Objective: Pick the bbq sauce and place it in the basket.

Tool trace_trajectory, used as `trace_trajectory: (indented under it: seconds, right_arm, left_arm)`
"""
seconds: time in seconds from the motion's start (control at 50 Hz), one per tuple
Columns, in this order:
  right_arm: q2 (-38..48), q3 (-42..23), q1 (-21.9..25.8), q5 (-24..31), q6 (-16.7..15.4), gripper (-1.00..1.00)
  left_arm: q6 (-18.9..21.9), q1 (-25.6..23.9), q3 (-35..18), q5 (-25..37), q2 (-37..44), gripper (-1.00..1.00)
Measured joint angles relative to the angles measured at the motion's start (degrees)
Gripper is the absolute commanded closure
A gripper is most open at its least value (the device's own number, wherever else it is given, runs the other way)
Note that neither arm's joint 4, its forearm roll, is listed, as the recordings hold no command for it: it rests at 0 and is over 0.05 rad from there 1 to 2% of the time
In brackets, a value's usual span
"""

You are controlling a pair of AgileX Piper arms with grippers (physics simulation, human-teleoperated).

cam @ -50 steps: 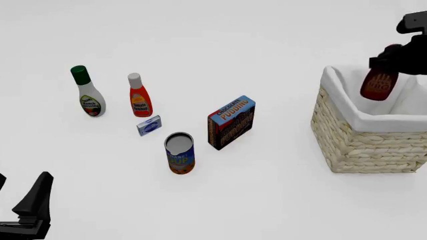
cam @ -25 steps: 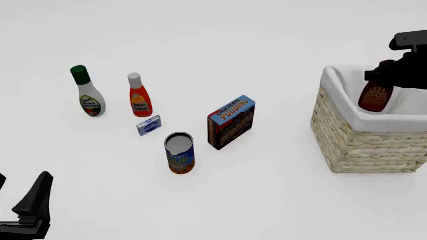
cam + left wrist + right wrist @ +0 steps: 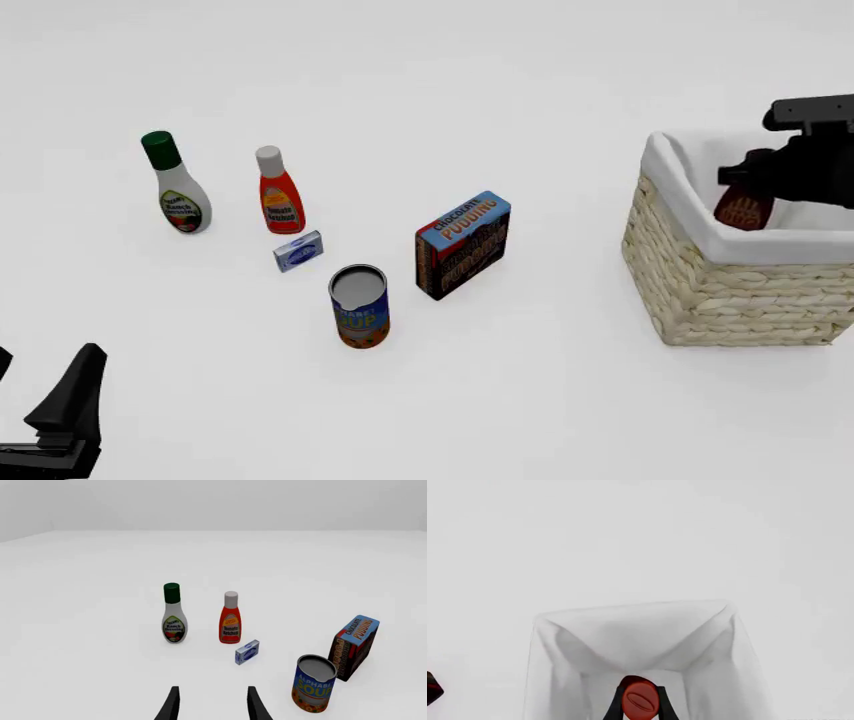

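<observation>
Above: right gripper [image 3: 763, 183] clamped on bbq sauce [image 3: 742, 208], lowered inside basket [image 3: 721, 285].
Below left: left gripper [image 3: 211, 705] parted, holding nothing; alphabet soup can [image 3: 313, 683] beside.

The basket [image 3: 727, 285] runs off the front view's right edge, so its far right side is unseen. Its near wall hides the lower part of the bbq sauce [image 3: 743, 208] inside it, and the right claw [image 3: 747, 178] covers the bottle's cap there. The left claw [image 3: 60, 415] is cut off at the lower left corner. Small print on the little blue box [image 3: 299, 250] beside the ketchup bottle [image 3: 279, 192] is unreadable.
</observation>
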Motion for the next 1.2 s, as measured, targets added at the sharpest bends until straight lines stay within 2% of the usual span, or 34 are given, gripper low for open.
trace_trajectory:
  seconds: [0.78, 0.8, 1.2]
  right_arm:
    - [5.21, 1.7, -1.04, -3.76, 0.44, 1.0]
    - [5.27, 1.64, -1.04, -3.74, 0.42, -1.0]
    - [4.74, 1.38, -0.77, -3.53, 0.9, -1.0]
  left_arm:
    - [0.0, 0.0, 0.0, 0.0, 0.0, -1.0]
    - [0.0, 0.0, 0.0, 0.0, 0.0, -1.0]
    - [0.0, 0.0, 0.0, 0.0, 0.0, -1.0]
